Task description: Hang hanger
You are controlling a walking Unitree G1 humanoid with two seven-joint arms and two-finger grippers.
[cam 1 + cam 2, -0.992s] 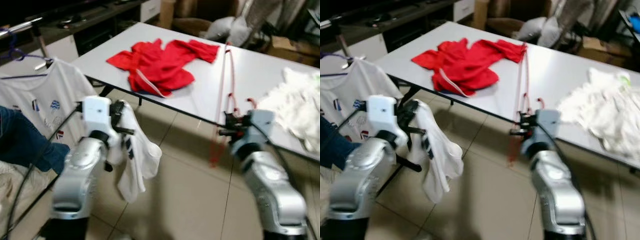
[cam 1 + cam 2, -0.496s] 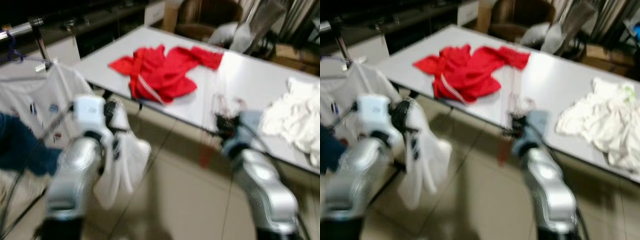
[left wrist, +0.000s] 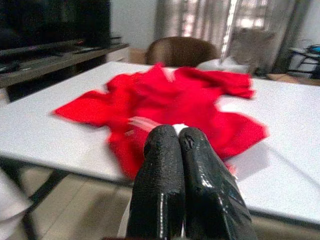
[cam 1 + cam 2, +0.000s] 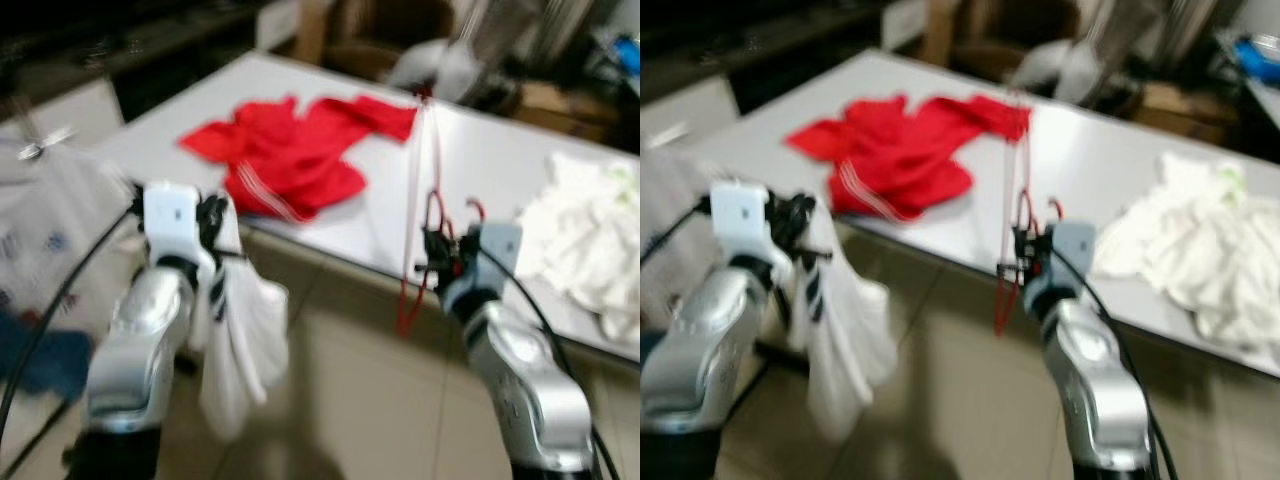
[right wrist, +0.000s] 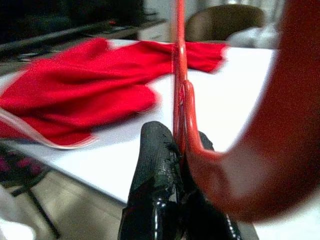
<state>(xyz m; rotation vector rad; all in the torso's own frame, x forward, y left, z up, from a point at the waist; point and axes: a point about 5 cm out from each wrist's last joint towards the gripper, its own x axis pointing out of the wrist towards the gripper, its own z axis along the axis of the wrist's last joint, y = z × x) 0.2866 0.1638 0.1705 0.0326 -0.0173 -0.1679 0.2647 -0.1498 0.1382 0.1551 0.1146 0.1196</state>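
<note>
1. My right gripper (image 5: 175, 150) is clenched on the red hanger (image 4: 432, 215). In the right wrist view its two black fingers (image 5: 155, 170) press together around the red rod, which rises straight up between them. A large red curve of the hanger sits so near the lens that it is out of focus, and I cannot make out its outline.
2. In the head views the right gripper (image 4: 440, 268) holds the hanger at the near edge of the table (image 4: 510, 160). The upper rods stretch away over the tabletop; a thin red part hangs below the edge. Motion blur keeps me from tracing the full shape.
3. My left gripper (image 3: 179, 145) has its fingers pressed flat together, with a sliver of white showing at the tips. In the head views a white garment (image 4: 245, 340) hangs from the left gripper (image 4: 215, 225) toward the floor (image 4: 360, 400). The grip point itself is hidden by cloth and blur.
4. A red garment (image 4: 300, 160) lies crumpled on the table ahead of both grippers.
5. A white heap of cloth (image 4: 585, 240) lies on the table's right side, cut off by the frame.
6. At far left I see pale clothing (image 4: 45, 215), too smeared to identify.
7. A brown chair (image 3: 182, 50) stands behind the table.
</note>
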